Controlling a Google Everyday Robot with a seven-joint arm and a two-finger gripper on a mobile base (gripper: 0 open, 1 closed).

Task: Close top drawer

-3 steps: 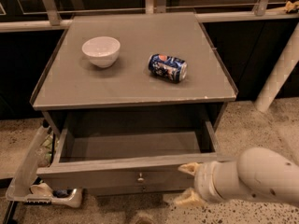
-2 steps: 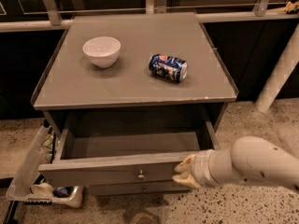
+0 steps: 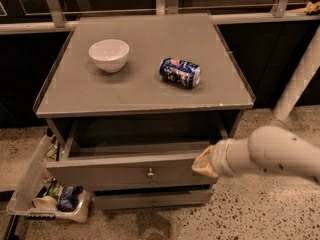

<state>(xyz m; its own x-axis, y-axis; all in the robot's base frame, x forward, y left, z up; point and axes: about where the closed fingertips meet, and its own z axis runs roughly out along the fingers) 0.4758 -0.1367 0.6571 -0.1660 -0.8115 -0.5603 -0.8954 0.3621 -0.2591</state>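
The top drawer (image 3: 115,173) is a wide grey drawer with a small round metal knob (image 3: 150,173) at its centre. It stands partly pulled out under the grey cabinet top (image 3: 145,91), and its inside looks bare. My gripper (image 3: 202,162) is at the right end of the drawer front, its tan fingertips (image 3: 199,166) against the upper right corner. The white arm (image 3: 272,154) reaches in from the right.
A white bowl (image 3: 109,54) and a blue can (image 3: 180,72) lying on its side rest on the cabinet top. A shallower lower drawer front (image 3: 152,200) sits beneath. A clear tray of items (image 3: 55,201) lies on the floor at left. A white pole (image 3: 300,79) leans at right.
The gripper has moved up and in against the drawer's right front corner. The drawer has slid inward, showing less of its inside than before.
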